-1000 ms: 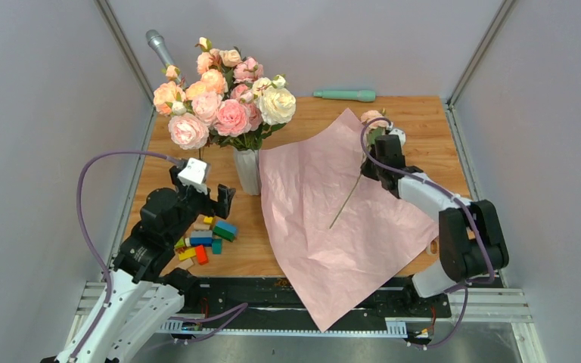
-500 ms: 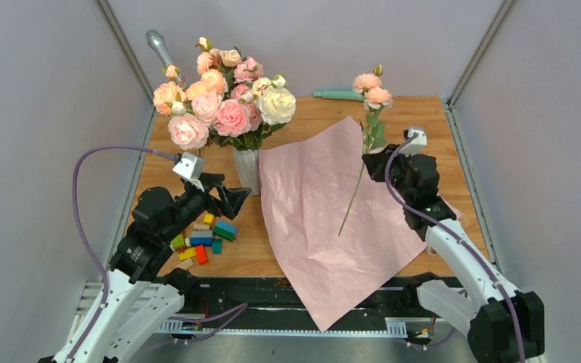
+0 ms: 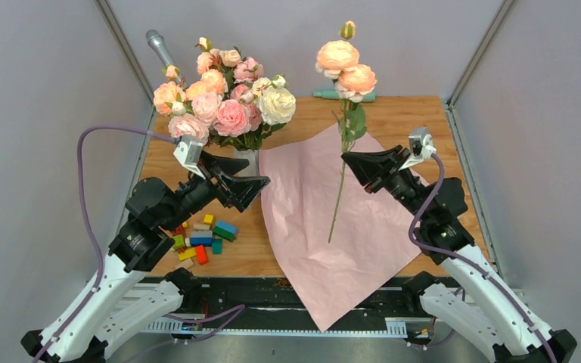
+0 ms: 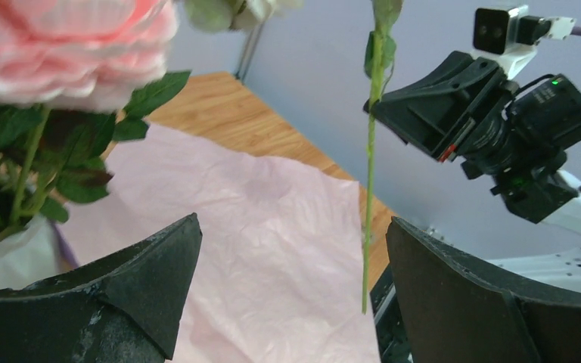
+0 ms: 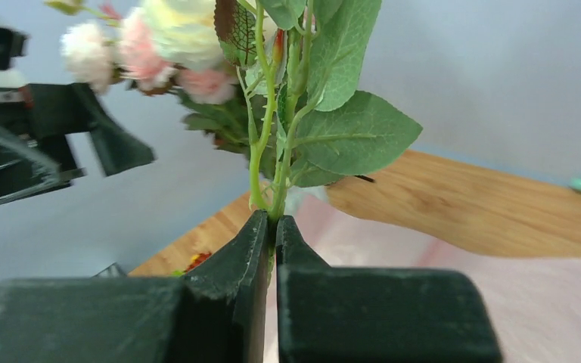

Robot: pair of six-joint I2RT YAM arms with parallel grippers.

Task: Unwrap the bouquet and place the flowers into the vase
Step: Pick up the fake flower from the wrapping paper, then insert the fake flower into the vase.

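Your right gripper [image 3: 346, 159] was clamped tight on the thin green stem of a long artificial rose sprig with peach-pink blooms [image 3: 344, 64]. The sprig stood nearly upright, with its heads up against the grey back wall and its lower end hanging over the crumpled pale pink wrapping paper [image 3: 310, 227].

Your left gripper [image 3: 253, 175] was spread wide with nothing in it. It pointed across at the stem and sat just in front of the slim white ribbed vase [image 4: 7, 257]. That vase stood at the paper's left edge and already carried a full bunch of pink, peach and cream roses [image 3: 223, 98], whose heads spread well wider than the neck and left little room over the mouth.

The sheet lay flat across the middle of the wooden table [image 3: 416, 113]. Its far corner pointed toward the back edge and its near corner hung over the front edge onto the black rail.

The gap between the two grippers, above the paper, was open. To the left you had a scatter of small coloured blocks [image 3: 204, 238] under the left arm. Along the back edge lay a teal tube-shaped object [image 3: 344, 95], and a grey microphone-like rod [image 3: 159, 47] leaned in the far-left corner. Grey panels closed both sides.
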